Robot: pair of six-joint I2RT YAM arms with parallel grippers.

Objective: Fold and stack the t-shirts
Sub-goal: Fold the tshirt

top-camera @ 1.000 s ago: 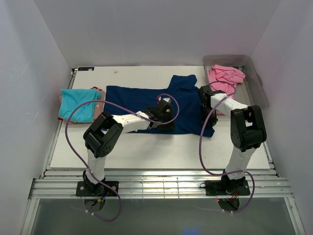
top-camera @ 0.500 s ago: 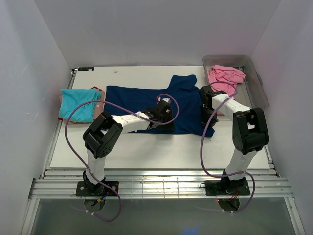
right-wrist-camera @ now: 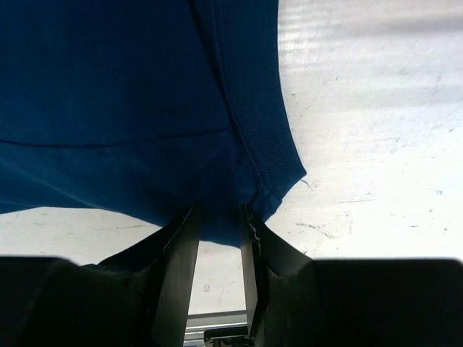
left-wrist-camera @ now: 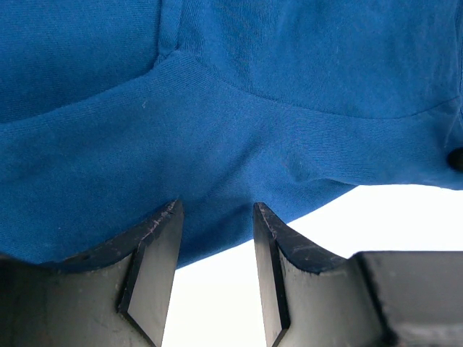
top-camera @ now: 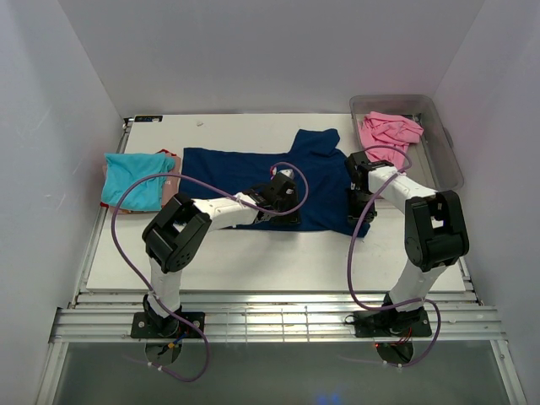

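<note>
The left gripper (left-wrist-camera: pixel 215 215) sits low on the white tabletop (top-camera: pixel 253 261) at the near hem of the navy blue t-shirt (top-camera: pixel 228 173), its fingers apart with the hem's edge reaching in between them. To the right of centre, the right gripper (right-wrist-camera: pixel 218 213) is at the shirt's lower right corner. Its fingers stand close together with the hem corner between them, and I cannot tell whether they pinch it. The navy shirt lies spread across the middle of the tabletop. At the left edge lies the folded turquoise t-shirt (top-camera: pixel 135 179). At upper right, the crumpled pink t-shirt (top-camera: pixel 388 131) lies in the clear plastic tub (top-camera: pixel 447 156).
</note>
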